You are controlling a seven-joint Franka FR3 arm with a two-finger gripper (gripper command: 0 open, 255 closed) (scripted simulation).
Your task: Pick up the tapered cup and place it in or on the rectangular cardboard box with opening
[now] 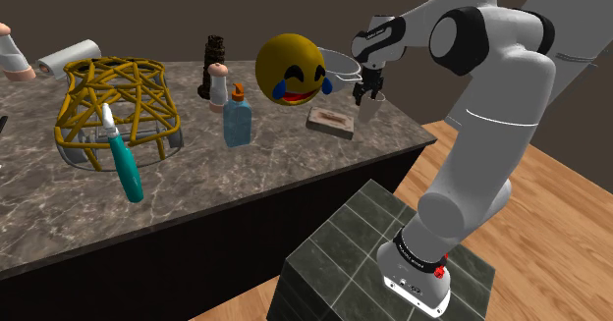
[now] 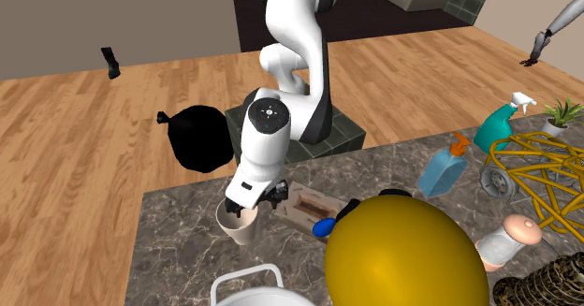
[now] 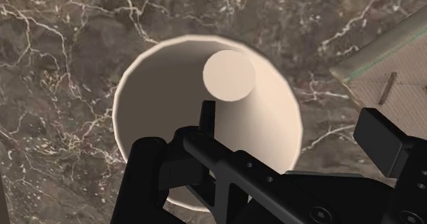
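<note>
Cup: tapered cup, cream, standing upright on the marble counter, mouth up, just beside the cardboard box.
Gripper: gripper pointing down over the cup with its fingers spread, clasping nothing. One finger hangs over the cup's inside, the other outside the rim on the box side (probably straddling the wall; depth is hard to read).
Why: the mouth looks too wide to span, so pinching the wall suits it.
Box: its opening faces up, so a short carry should do.

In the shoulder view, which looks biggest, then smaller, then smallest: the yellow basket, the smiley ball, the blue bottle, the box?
1. Basket
2. Ball
3. Bottle
4. Box
</note>
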